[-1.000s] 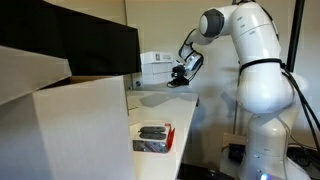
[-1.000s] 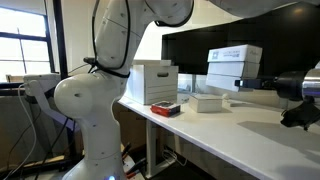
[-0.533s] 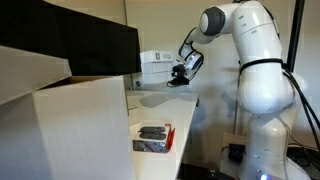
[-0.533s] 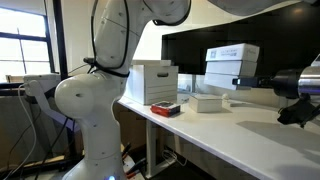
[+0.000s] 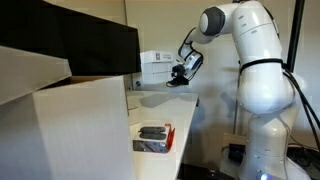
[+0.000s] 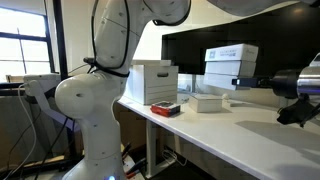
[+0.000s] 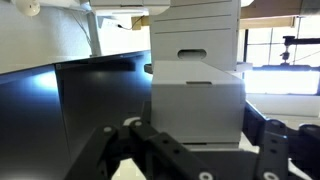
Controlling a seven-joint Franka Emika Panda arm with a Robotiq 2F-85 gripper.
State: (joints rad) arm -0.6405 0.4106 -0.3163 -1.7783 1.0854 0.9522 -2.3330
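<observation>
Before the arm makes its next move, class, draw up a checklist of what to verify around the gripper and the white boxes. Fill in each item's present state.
1. Gripper shut: no, the jaws are wide apart.
2. Anything held in it: cannot tell; it is too dark and small in the exterior views.
3. Gripper clear of the table: ok, it hangs above the top.
4. Gap to the stacked white boxes ahead: cannot tell; they fill the middle of the wrist view.
5. Red tray out of the way: ok, it lies far along the table, beside the large box.
</observation>
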